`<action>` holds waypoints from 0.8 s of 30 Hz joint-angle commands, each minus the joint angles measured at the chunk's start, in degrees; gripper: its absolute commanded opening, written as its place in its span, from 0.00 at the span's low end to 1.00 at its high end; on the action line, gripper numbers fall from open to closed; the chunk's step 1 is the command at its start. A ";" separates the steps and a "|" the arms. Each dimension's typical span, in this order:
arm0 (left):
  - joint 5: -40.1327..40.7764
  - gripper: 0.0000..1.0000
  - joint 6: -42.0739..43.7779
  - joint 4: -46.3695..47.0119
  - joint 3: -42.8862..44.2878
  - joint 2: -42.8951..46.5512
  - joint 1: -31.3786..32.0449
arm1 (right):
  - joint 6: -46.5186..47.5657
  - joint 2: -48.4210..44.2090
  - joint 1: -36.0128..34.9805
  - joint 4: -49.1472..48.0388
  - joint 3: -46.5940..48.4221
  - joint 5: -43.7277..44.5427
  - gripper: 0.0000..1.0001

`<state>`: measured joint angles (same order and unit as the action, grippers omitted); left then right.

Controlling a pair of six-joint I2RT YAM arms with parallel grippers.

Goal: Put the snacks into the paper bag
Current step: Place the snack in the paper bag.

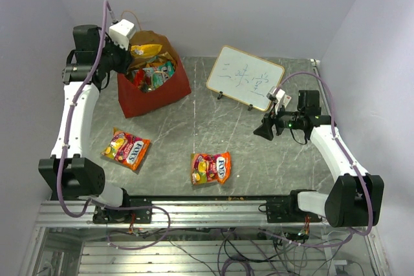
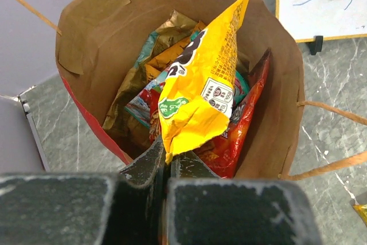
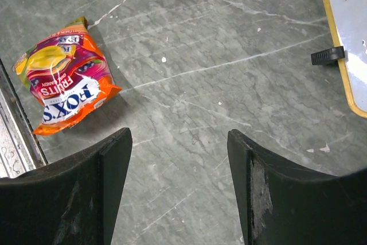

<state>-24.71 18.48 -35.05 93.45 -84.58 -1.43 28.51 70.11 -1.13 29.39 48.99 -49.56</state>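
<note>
While left gripper (image 2: pixel 167 162) pinches a yellow packet (image 2: pixel 200 84), right gripper (image 3: pixel 178 137) waits

Left jaws, as I see them, are shut on its corner; it hangs in the mouth of the paper bag (image 2: pixel 97 21), above other snacks (image 2: pixel 229 136). Right jaws stand wide apart, holding nothing, over the table (image 3: pixel 229 55). One Fox's packet (image 1: pixel 126 148) lies near the left arm, a second Fox's packet (image 1: pixel 210 167) front centre.

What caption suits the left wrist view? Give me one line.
The left gripper, shut on a yellow snack packet, hangs over the snack-filled paper bag.
</note>
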 commanded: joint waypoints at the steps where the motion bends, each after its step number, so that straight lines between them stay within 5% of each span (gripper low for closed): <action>1: 1.03 0.07 1.57 1.11 2.31 -1.46 0.68 | 0.31 -0.91 0.72 -0.84 -0.07 -1.01 0.68; 24: 4.10 0.07 1.40 2.44 2.05 -8.38 6.18 | 0.32 -0.83 2.13 -0.98 -0.57 -1.72 0.68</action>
<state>-22.35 20.56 -34.94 94.43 -92.12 3.51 28.51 69.87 0.43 29.39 48.69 -50.39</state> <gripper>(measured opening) 0.088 0.676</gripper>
